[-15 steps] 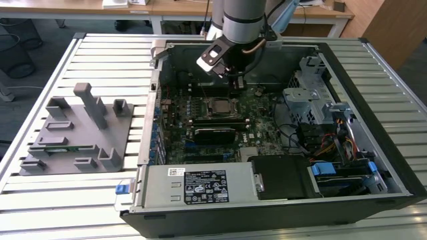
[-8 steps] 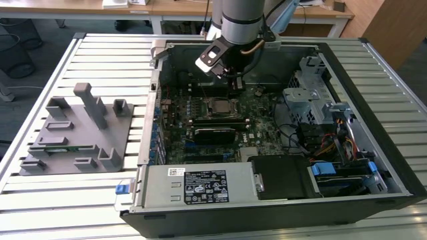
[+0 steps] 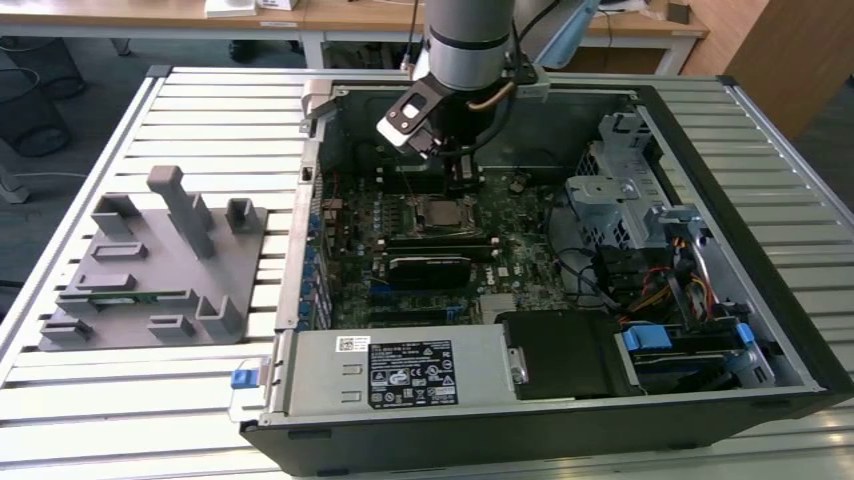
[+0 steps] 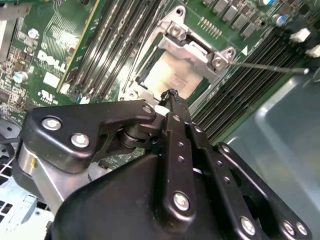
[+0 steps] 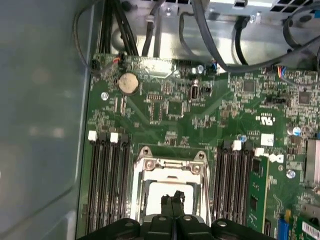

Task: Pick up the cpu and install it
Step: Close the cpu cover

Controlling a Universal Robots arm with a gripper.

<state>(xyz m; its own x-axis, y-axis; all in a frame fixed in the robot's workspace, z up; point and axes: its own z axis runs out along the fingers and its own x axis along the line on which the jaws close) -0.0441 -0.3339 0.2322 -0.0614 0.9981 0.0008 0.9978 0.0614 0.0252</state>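
The gripper point(image 5: 172, 200) hangs low inside the open computer case point(image 3: 747, 150), fingers pressed together with nothing between them, tips right over the cpu point(image 5: 152, 197). The cpu lies flat inside the socket frame point(image 5: 170, 164) on the green motherboard point(image 5: 200, 115), between the memory slots point(image 5: 107, 185).

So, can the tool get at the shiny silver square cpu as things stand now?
Probably yes. The black tool hangs directly above the shiny silver square cpu, which lies in the metal socket frame with its top uncovered; nothing stands between them.
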